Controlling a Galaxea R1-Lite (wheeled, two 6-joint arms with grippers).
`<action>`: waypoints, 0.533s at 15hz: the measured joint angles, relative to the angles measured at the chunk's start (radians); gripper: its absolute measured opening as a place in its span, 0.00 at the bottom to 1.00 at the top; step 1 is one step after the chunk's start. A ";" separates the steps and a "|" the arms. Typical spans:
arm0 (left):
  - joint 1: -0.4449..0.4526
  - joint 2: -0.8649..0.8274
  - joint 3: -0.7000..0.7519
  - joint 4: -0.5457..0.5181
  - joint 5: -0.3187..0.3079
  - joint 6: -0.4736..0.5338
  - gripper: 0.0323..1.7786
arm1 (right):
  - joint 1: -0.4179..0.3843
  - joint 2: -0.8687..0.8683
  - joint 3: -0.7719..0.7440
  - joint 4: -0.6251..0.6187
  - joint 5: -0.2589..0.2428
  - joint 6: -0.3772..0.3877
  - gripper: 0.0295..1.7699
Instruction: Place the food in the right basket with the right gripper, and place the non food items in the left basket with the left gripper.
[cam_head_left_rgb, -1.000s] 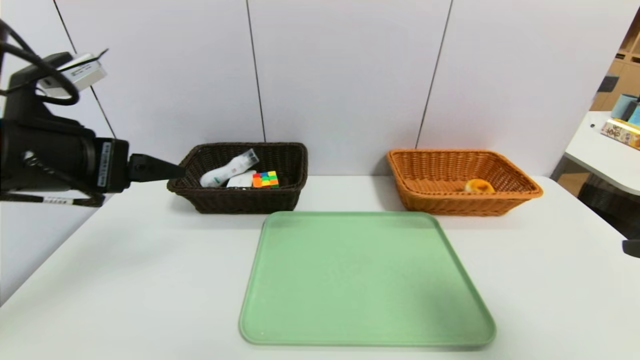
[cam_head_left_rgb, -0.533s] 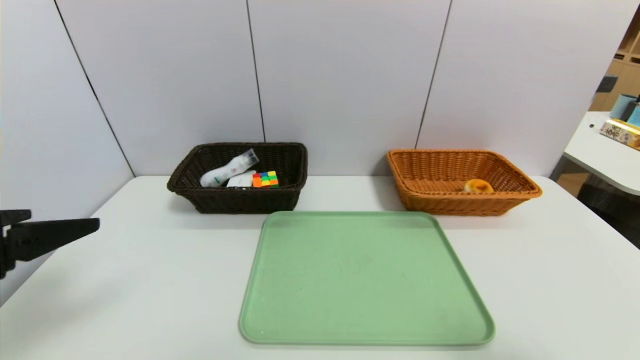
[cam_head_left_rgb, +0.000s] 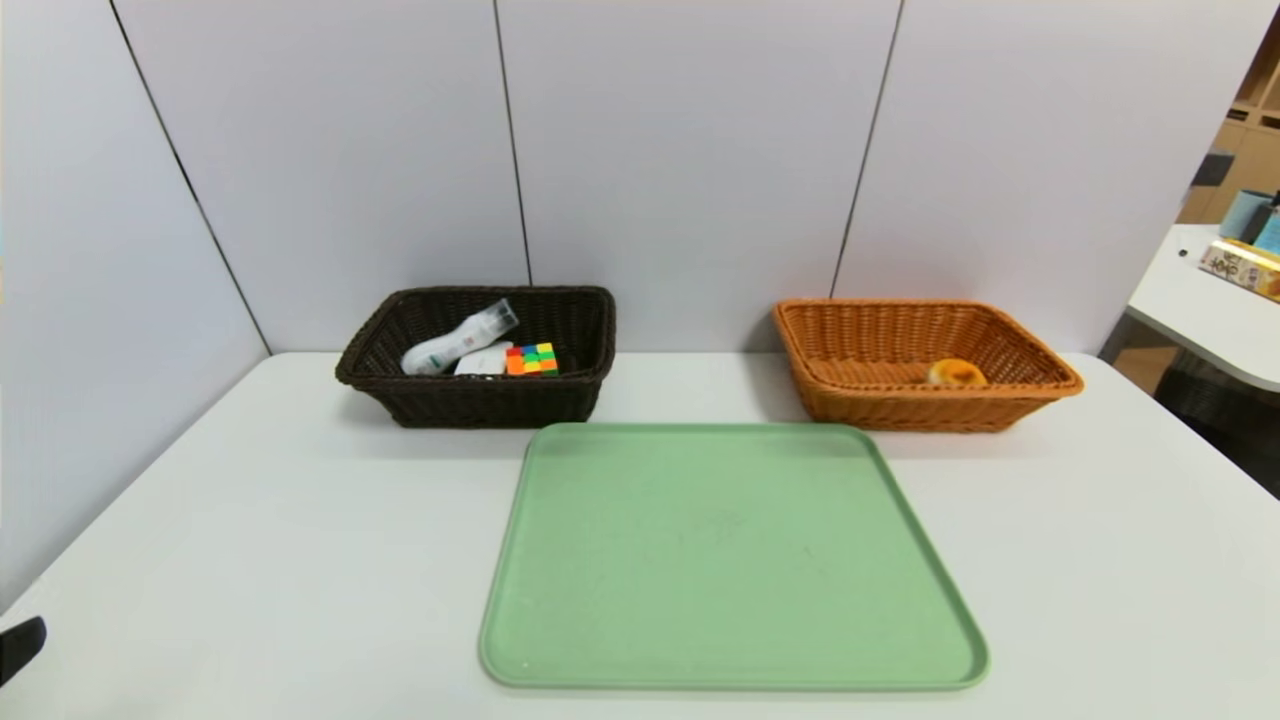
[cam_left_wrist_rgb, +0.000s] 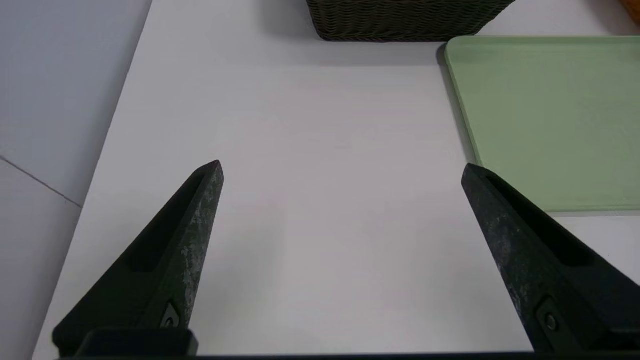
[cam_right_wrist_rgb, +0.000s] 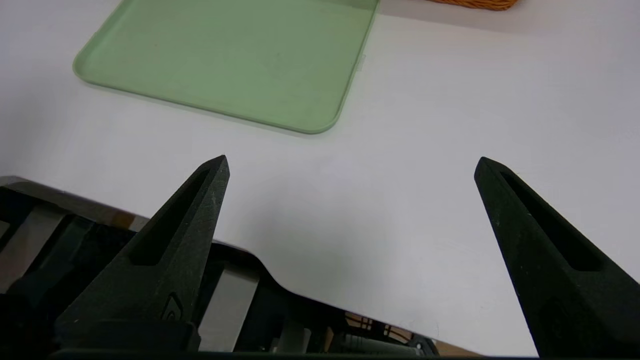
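Observation:
The dark brown left basket (cam_head_left_rgb: 470, 405) stands at the back left and holds the white bottle (cam_head_left_rgb: 455, 342), the white case (cam_head_left_rgb: 481, 362) and the multicoloured cube (cam_head_left_rgb: 531, 359). The orange-tan right basket (cam_head_left_rgb: 880, 405) at the back right holds the small orange-yellow bun (cam_head_left_rgb: 956, 373). My left gripper (cam_left_wrist_rgb: 341, 167) is open and empty over the bare table near the front left corner; only a fingertip (cam_head_left_rgb: 20, 648) shows in the head view. My right gripper (cam_right_wrist_rgb: 351, 162) is open and empty over the table's front right edge.
A green tray (cam_head_left_rgb: 733, 555) lies in the middle of the white table (cam_head_left_rgb: 280, 540), with nothing on it. A side table with boxes (cam_head_left_rgb: 1240, 265) stands at the far right. Wall panels close off the back and left.
My left arm has moved from beside the dark basket to the front left corner, almost leaving the head view. The right gripper's tip at the right edge has gone too.

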 joint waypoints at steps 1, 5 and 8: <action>0.002 -0.045 0.030 0.001 -0.003 0.000 0.95 | 0.000 -0.029 0.018 0.015 0.000 -0.005 0.96; 0.004 -0.184 0.138 0.000 -0.050 -0.002 0.95 | -0.003 -0.116 0.060 0.040 -0.001 -0.007 0.96; 0.002 -0.236 0.163 -0.003 -0.053 -0.006 0.95 | -0.032 -0.164 0.079 0.044 0.016 -0.009 0.96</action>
